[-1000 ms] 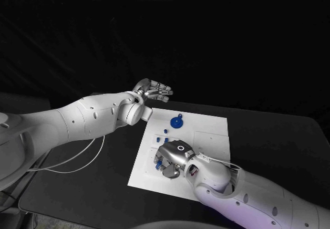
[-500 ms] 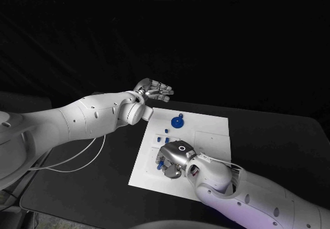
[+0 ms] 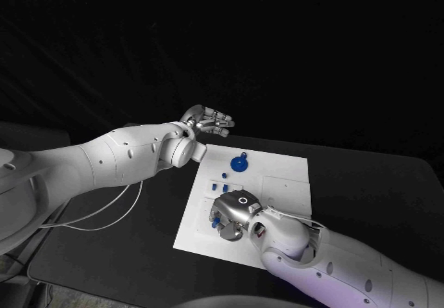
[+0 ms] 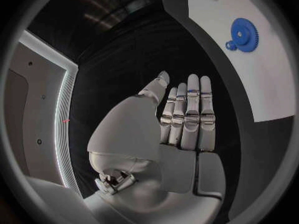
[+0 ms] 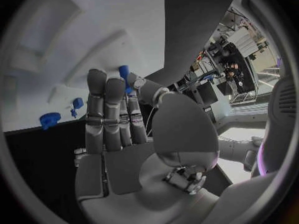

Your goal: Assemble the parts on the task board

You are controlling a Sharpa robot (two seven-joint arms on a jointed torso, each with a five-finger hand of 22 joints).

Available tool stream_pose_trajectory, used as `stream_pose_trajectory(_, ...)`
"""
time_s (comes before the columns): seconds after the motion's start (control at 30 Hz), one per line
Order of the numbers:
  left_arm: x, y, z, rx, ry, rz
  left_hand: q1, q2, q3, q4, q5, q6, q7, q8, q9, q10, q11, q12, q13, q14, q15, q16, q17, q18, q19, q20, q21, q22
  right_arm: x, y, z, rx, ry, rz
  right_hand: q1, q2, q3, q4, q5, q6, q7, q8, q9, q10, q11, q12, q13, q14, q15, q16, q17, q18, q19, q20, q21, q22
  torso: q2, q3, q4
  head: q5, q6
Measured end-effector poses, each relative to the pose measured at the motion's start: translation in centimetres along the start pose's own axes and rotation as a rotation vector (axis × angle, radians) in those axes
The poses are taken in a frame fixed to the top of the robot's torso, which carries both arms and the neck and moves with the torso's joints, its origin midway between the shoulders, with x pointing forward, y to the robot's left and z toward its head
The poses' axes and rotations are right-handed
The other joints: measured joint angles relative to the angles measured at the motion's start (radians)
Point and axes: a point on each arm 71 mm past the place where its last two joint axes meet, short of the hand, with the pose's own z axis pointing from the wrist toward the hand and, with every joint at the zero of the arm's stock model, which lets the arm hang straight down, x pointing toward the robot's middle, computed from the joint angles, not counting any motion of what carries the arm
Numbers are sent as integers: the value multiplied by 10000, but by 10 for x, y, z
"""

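The white task board lies in the middle of the black table. A blue gear sits near its far left corner and also shows in the left wrist view as blue gear. Two small blue pegs stand just short of it. My right hand hangs low over the board's near left part. Its thumb and a finger pinch a small blue part above the board's surface. My left hand hovers beyond the board's far left corner, fingers straight and holding nothing.
Past my right hand's fingers, a small blue gear and a blue peg lie on the board near its edge. A white cable loops over the table left of the board. The board's right half has shallow recesses.
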Motion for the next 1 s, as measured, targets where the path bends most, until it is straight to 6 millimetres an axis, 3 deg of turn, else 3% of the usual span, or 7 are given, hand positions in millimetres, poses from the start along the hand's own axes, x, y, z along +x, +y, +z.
stream_pose_trajectory(0.53,1,0,0,-17,26,-5,0,0,28,27,0,0,0,0,0,0,0,0,0,0,0,0,9,1,0,0,0,-45,3,10,6,-91,29,-288,-2,-4,17,-40,0,8,11,9,3,0,0,-36,12,14,15,-6,-1,-1,2,2,-44,55,-2,-11,6,-8,-28)
stream_pose_trajectory(0.67,1,0,0,-24,34,-7,0,0,28,27,0,0,0,0,0,0,0,0,0,0,0,0,8,0,0,0,0,-45,4,11,6,-96,26,-325,-3,-5,113,-137,29,-309,160,45,-40,-97,-96,-59,-16,-45,74,-6,11,-1,1,4,-47,132,-3,-9,5,-9,-37)
stream_pose_trajectory(0.7,0,0,0,-27,35,-7,0,0,28,27,0,0,0,0,0,0,0,0,0,0,0,0,8,1,0,0,0,-45,4,11,6,-97,24,-325,-51,-57,89,-154,208,-439,183,85,-62,-152,-148,-60,-16,-46,74,-6,13,0,1,5,-65,148,-3,-8,3,-9,-40)
stream_pose_trajectory(0.77,0,0,0,-31,36,-7,0,0,28,27,0,0,0,0,0,0,0,0,0,0,0,0,8,1,0,0,0,-44,4,11,6,-97,21,-322,-109,-171,-139,-135,584,-695,259,56,-86,-387,-136,-59,-12,-88,112,0,13,35,21,59,-86,171,-3,-6,2,-9,-42)
stream_pose_trajectory(0.87,0,0,0,-40,36,-7,0,0,28,27,0,0,1,0,0,0,0,0,0,0,0,0,8,0,0,0,0,-44,7,11,5,-101,84,-281,-237,-431,-510,-107,999,-967,323,57,-89,-906,3,-10,-4,-117,215,1,9,291,5,146,-127,165,-3,-7,-3,1,-43)
stream_pose_trajectory(1.0,0,1,0,-55,34,-7,0,0,28,27,0,0,0,0,0,0,0,0,0,0,0,0,7,1,0,0,0,-44,12,9,3,-61,194,-165,-261,-693,-1674,-30,1103,-1375,341,57,-89,-1787,214,-8,-21,-243,336,1,-102,413,8,290,-403,-67,-3,0,-6,12,-43)
